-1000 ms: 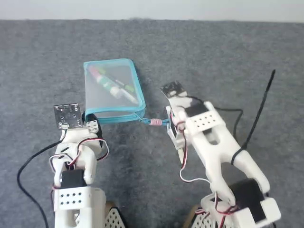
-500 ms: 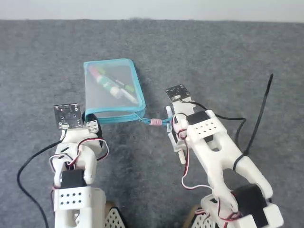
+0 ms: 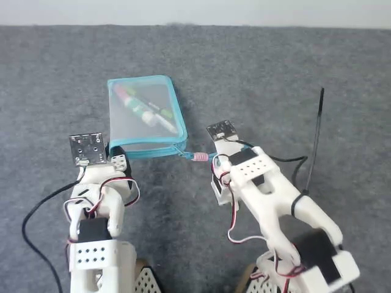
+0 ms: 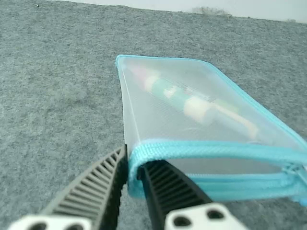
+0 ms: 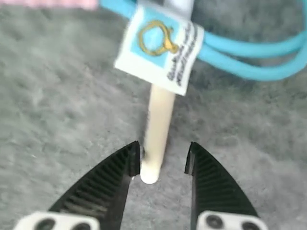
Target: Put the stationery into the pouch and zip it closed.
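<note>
Loading step, seemingly not yet done. Pouch left of centre in high view on carpet, stationery inside. Near edge clenched in left gripper jaws. Right gripper jaws released astride cream stick by pull cord. Next: probably close right jaws on stick, lift it. White tag: gold ring emblem, print unreadable.

The right arm has lowered slightly beside the pouch.

The translucent pouch, trimmed in turquoise, lies flat left of centre in the high view, with markers showing through it (pink, green, white). Its blue pull cord and pink bead trail right from the lower corner.
</note>
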You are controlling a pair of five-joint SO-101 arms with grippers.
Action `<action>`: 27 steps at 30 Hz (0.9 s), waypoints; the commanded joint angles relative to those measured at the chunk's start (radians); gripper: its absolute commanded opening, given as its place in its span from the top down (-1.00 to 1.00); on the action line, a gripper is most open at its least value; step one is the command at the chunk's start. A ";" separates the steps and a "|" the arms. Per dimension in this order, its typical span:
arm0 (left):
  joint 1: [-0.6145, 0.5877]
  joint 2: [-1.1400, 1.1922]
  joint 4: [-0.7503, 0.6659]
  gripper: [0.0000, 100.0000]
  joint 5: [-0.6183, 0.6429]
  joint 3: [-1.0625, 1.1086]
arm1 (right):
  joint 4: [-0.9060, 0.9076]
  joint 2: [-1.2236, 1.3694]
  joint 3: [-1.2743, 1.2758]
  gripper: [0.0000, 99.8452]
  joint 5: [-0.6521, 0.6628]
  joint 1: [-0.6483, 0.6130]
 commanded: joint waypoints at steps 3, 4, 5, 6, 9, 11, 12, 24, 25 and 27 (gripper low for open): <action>-0.005 -0.012 -0.040 0.97 -0.003 -0.059 | -0.027 0.031 -0.012 0.68 -0.005 -0.004; -0.005 -0.012 -0.040 0.97 -0.003 -0.059 | -0.024 0.039 -0.012 0.68 -0.003 -0.004; -0.005 -0.012 -0.040 0.97 -0.003 -0.059 | -0.025 0.045 -0.012 0.68 -0.003 -0.004; -0.005 -0.012 -0.040 0.97 -0.003 -0.059 | -0.027 0.048 -0.014 0.68 -0.003 -0.004; -0.005 -0.012 -0.040 0.97 -0.003 -0.059 | -0.028 0.048 -0.014 0.69 -0.003 -0.002; -0.005 -0.012 -0.040 0.97 -0.003 -0.059 | -0.033 0.053 -0.014 0.76 -0.003 0.008; -0.005 -0.012 -0.040 0.97 -0.003 -0.059 | -0.044 0.053 -0.014 0.82 -0.003 0.019; -0.005 -0.012 -0.040 0.97 -0.003 -0.062 | 0.002 -0.004 -0.060 0.99 0.152 0.282; -0.005 -0.012 -0.040 0.97 -0.003 -0.062 | 0.041 -0.031 -0.069 0.99 0.215 0.315; -0.005 -0.012 -0.040 0.97 -0.003 -0.062 | 0.097 -0.113 -0.066 0.99 0.311 0.384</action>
